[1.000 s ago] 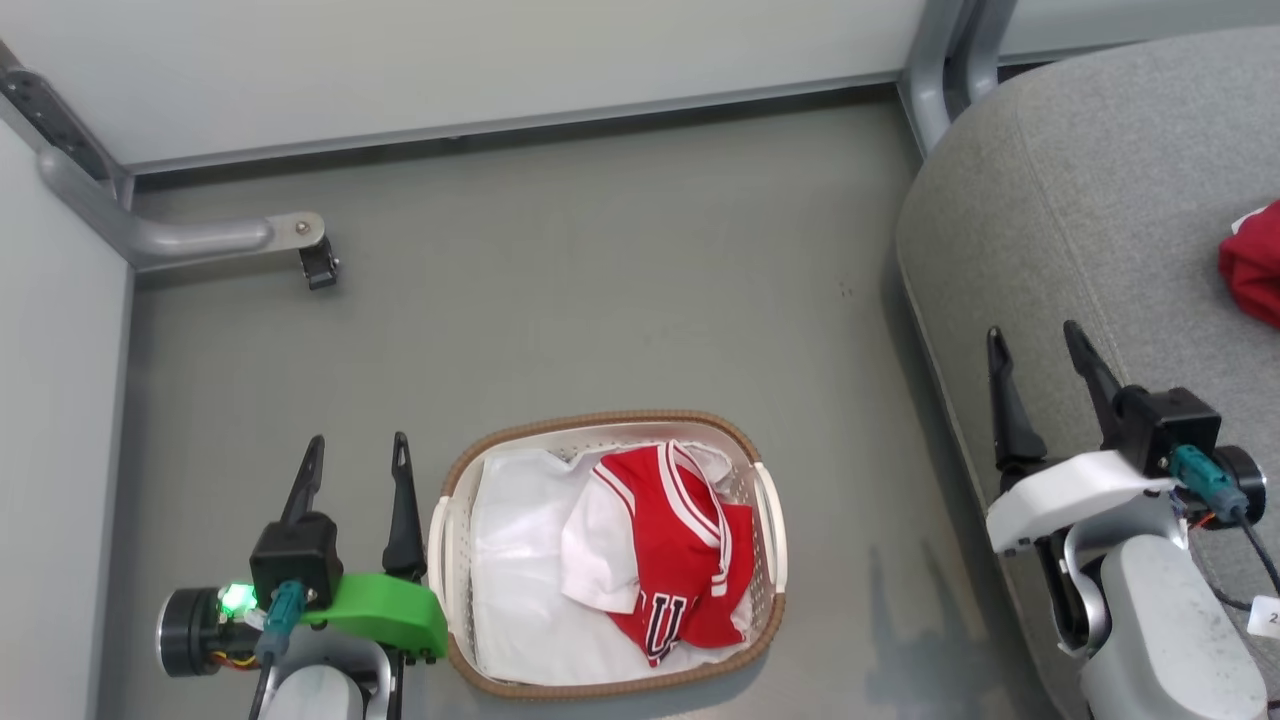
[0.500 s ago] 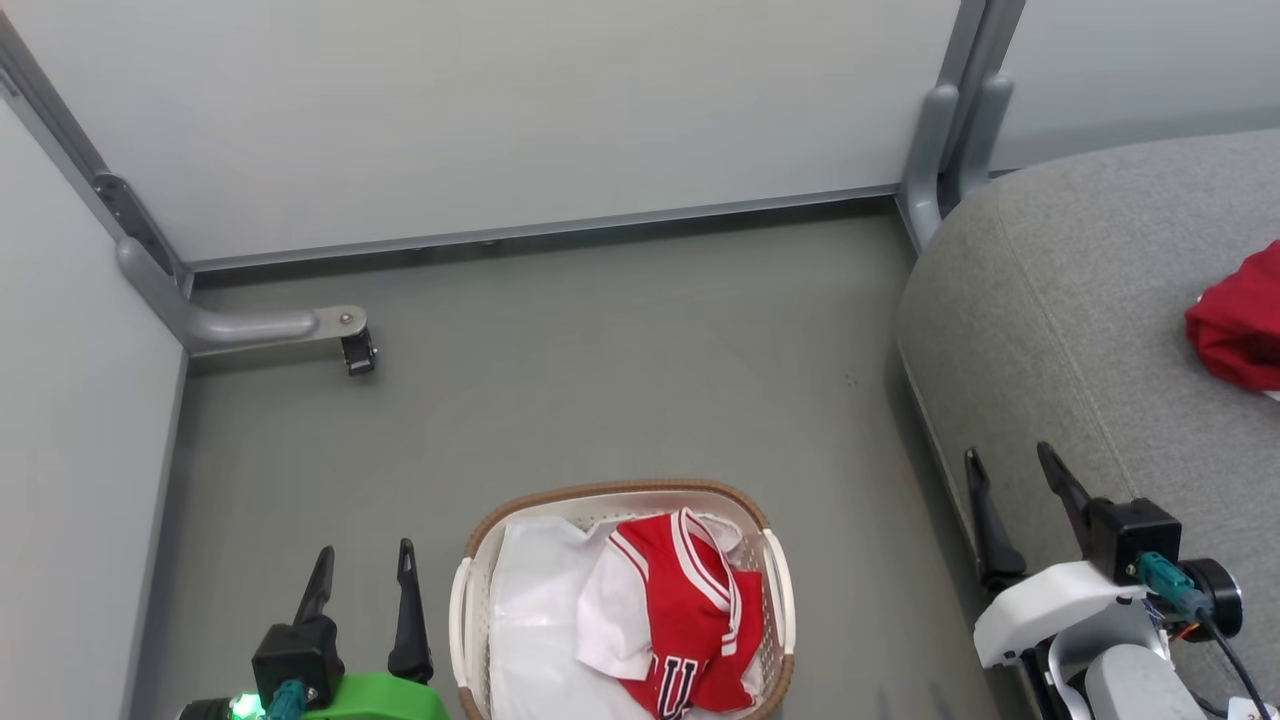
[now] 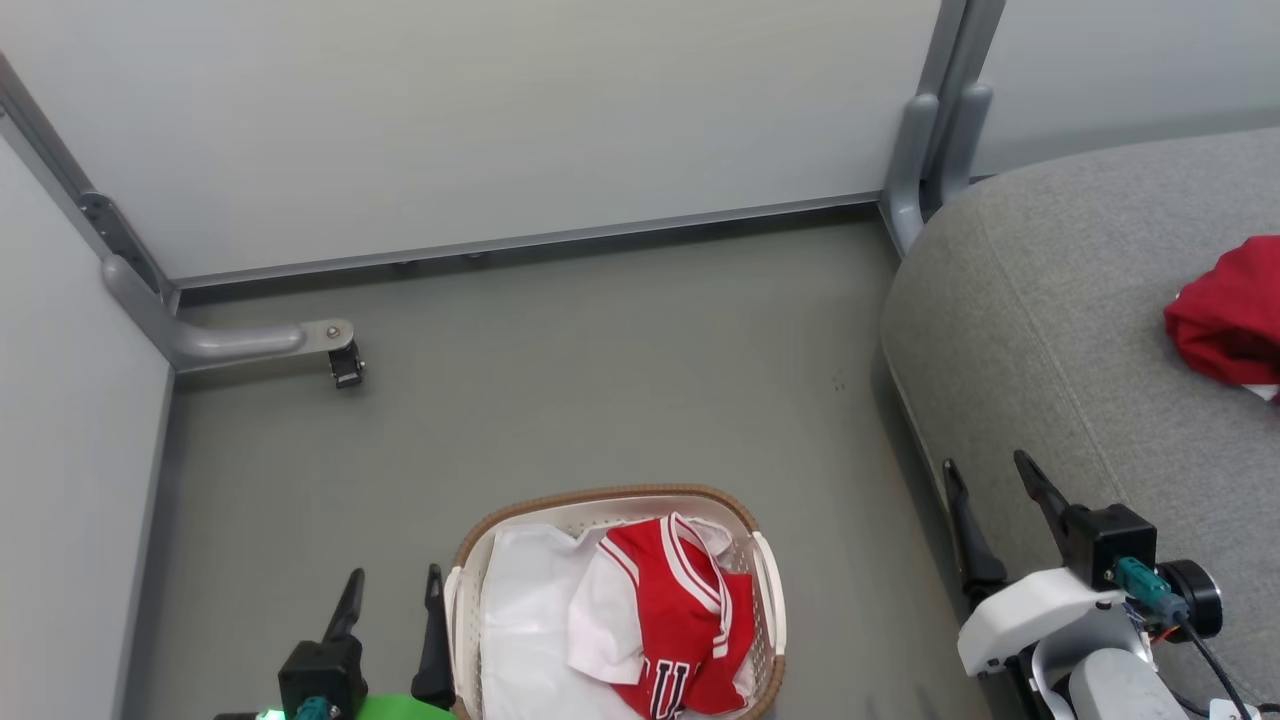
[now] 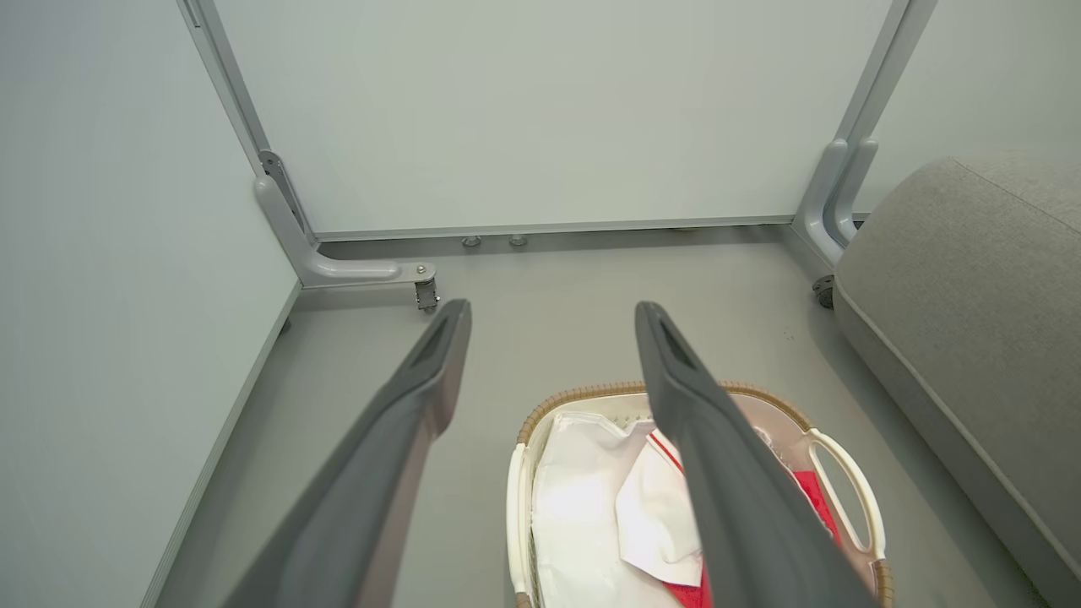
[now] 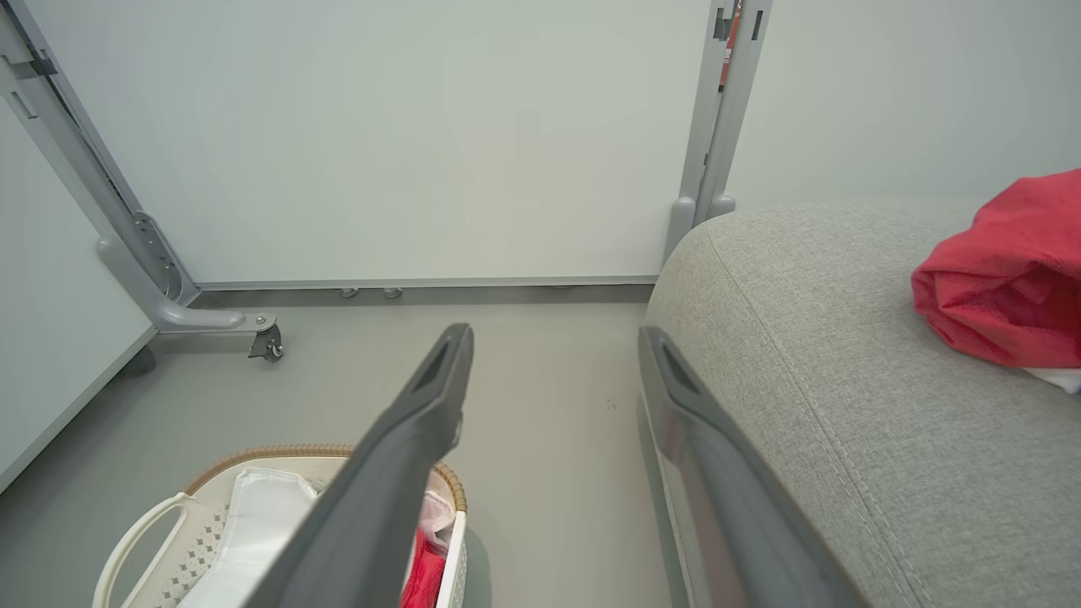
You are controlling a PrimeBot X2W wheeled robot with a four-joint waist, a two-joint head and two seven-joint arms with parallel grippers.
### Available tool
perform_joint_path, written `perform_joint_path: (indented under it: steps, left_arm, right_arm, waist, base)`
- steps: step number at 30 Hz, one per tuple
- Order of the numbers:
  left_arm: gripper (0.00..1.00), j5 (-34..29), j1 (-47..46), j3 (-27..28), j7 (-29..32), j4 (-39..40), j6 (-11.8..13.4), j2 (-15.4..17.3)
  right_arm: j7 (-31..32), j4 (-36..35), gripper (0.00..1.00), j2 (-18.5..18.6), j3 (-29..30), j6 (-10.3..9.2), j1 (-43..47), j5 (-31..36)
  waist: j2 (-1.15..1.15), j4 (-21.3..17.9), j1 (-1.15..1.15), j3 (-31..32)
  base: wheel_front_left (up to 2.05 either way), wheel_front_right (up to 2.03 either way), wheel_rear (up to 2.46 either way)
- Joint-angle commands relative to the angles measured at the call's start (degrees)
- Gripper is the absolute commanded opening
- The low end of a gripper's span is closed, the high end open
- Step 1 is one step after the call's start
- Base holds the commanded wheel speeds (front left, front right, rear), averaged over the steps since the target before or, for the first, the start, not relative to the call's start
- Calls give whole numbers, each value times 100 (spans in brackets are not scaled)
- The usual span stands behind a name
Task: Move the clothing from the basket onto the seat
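Grey floor (image 3: 600, 380) carries the basket (image 3: 600, 495) with the red jersey (image 3: 670, 600) inside, while right of it the seat (image 3: 1050, 330) already bears one red garment (image 3: 1225, 315), perhaps shorts, so half seems done, and the left gripper (image 3: 395, 572) and right gripper (image 3: 984, 462) flank the basket, both spread and empty.

The basket (image 3: 772, 590) was perforated white with a brown woven rim, its liner (image 3: 520, 630) plain white. The jersey (image 3: 665, 600) was red with white striped trim and dark-edged white lettering. The other garment (image 3: 1225, 320) was red with some white at its edge, the seat (image 3: 1050, 350) grey, the floor (image 3: 600, 380) dull grey-green.
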State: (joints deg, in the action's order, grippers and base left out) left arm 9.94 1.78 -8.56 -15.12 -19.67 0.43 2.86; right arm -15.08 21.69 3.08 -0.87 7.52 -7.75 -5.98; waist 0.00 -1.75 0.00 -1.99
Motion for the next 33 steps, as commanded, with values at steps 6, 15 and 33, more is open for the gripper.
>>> perform_joint_path:
  steps: [6,15,33]
  left_arm:
    - [100,171,-270,-306,-5,-249,-100,16]
    - [100,362,-1041,-867,-5,-808,-170,20]
    - [100,642,-2982,-1648,-4,-2322,-392,27]
  right_arm:
    - [-12,-150,100,19,-26,-6,-302,-105]
    - [-12,-371,100,60,-99,-6,-910,-205]
    - [-12,-910,100,3,-470,-7,-2205,-504]
  waist:
    - [0,-158,0,-541]
    - [0,-400,0,-1518]
    - [0,-935,0,-3560]
  base:
    - [0,0,0]
    - [0,0,0]
    - [0,0,0]
